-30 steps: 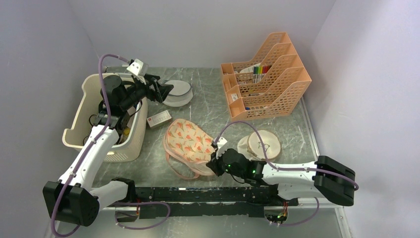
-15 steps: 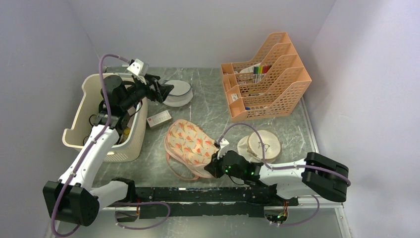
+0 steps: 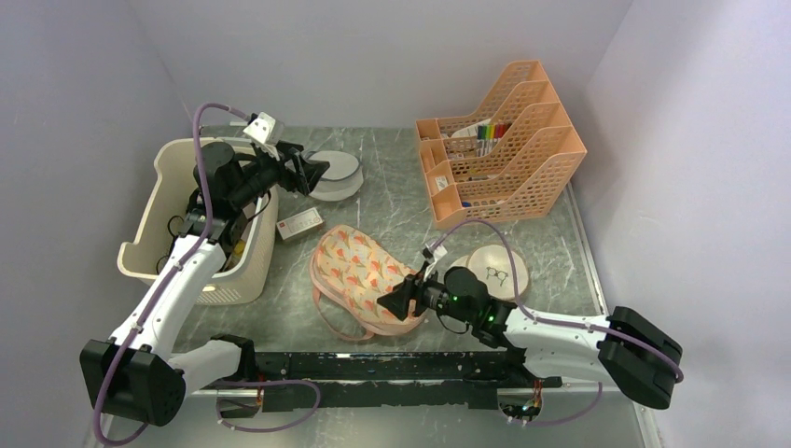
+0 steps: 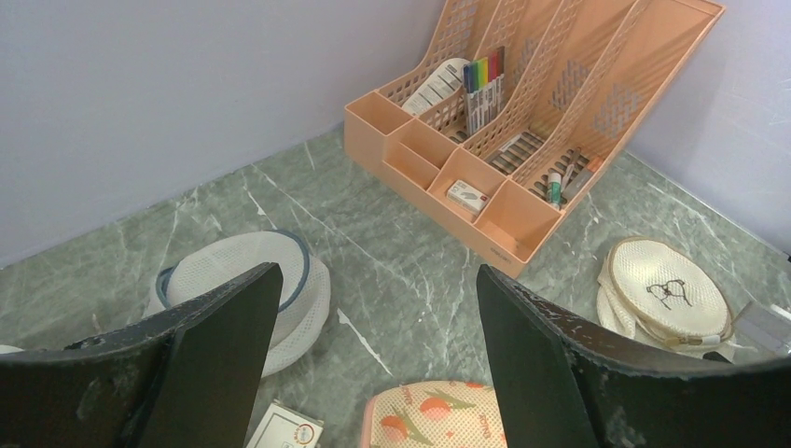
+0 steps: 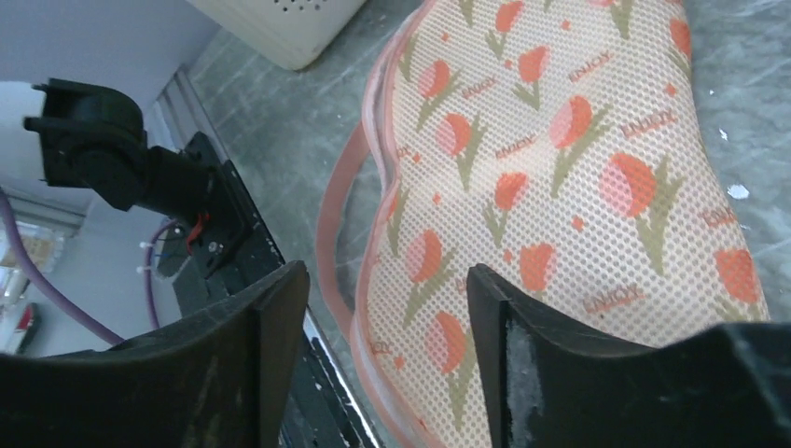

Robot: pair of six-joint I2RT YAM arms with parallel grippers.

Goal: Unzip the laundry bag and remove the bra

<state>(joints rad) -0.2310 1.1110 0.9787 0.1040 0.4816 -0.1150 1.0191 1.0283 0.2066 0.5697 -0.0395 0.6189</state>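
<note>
At the near edge, the right gripper [image 3: 390, 302] reaches leftward with its fingers spread wide, its tips over the near right edge of the laundry bag [image 3: 357, 271]. In the wrist view the floral mesh fills the gap between the two dark fingers [image 5: 270, 336], though whether they touch the fabric cannot be told. The laundry bag lies flat on the grey-green marble table [image 3: 396, 201], near the front and about midway across, its two lobes pointing toward the left arm's side and its pink loop [image 3: 328, 320] curling out on the near side. Just right of it sits a round white mesh pouch, its top bearing an eyeglasses drawing. To the left stands a cream slotted basket [image 3: 238, 280] with dark items inside, and a small white box [image 3: 300, 224] lies between the basket and the bag. Farther back, the left gripper [image 3: 315, 174] hangs above the table by the basket's far corner, fingers parted and holding nothing, next to a round white mesh pouch [image 3: 338, 172] with a blue rim. At the far right stands a peach file organizer [image 3: 508, 154] holding coloured markers [image 3: 487, 136].
</note>
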